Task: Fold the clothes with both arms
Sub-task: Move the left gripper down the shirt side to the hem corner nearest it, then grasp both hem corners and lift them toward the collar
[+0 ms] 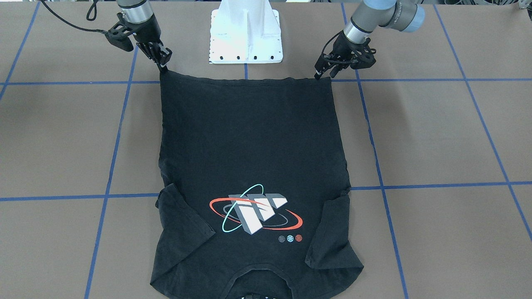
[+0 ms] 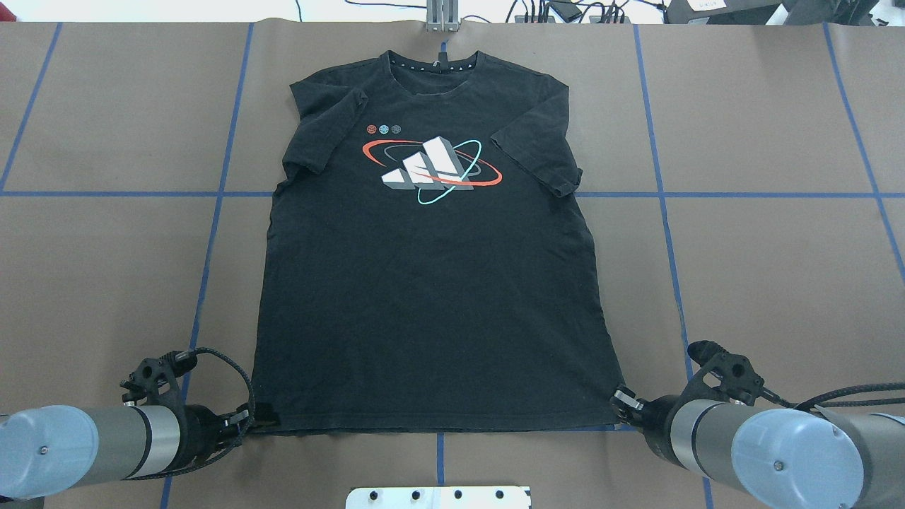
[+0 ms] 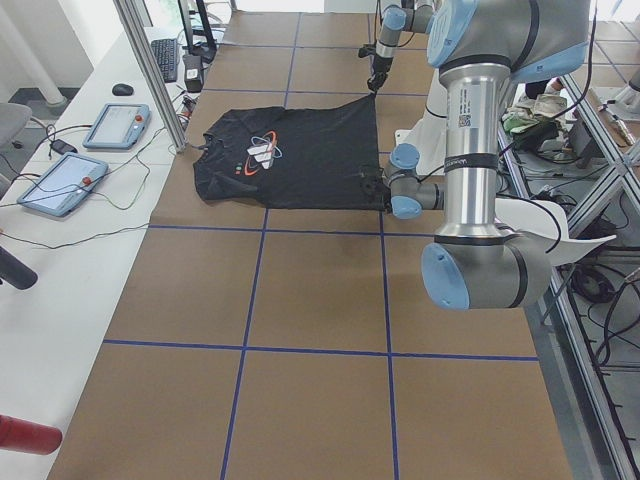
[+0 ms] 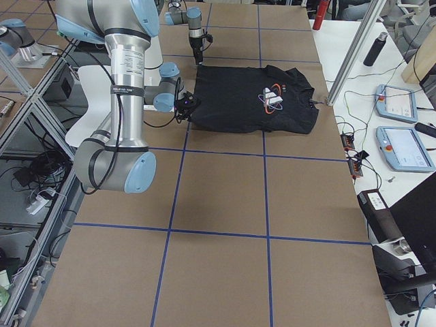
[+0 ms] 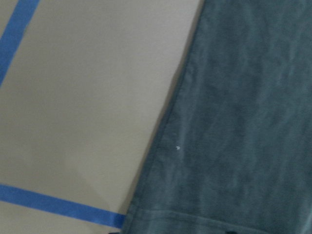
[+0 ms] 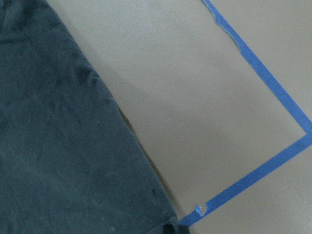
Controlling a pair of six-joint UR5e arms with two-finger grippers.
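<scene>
While pinching one and closing on the other of the two hem corners of a black short-sleeved T-shirt, stretched low over the brown paper-covered tabletop, close to its robot-side edge.

Silver-grey jointed left arm with light blue joint caps: forearm nearly level and running along that edge, wrist pointing inward toward the cloth. Black two-finger left gripper: jaws open and closing on the hem corner at its side, tips down at tabletop level.

Matching silver-grey right arm: mirrored, coming in from the opposite side, likewise low and angled inward. Black two-finger right gripper: jaws closed on the other hem corner, with that corner standing up in a small point in the front-facing view.

Otherwise flat and face-up across the middle of the tabletop, collar toward the far edge, hem taut and parallel to the robot-side edge, just in front of the white base mount. Both short sleeves turned inward over the sides of the chest. Red, teal and white-grey swoosh logo showing on the chest, nearer the far edge. Blue tape grid lines passing beside and under the cloth.
</scene>
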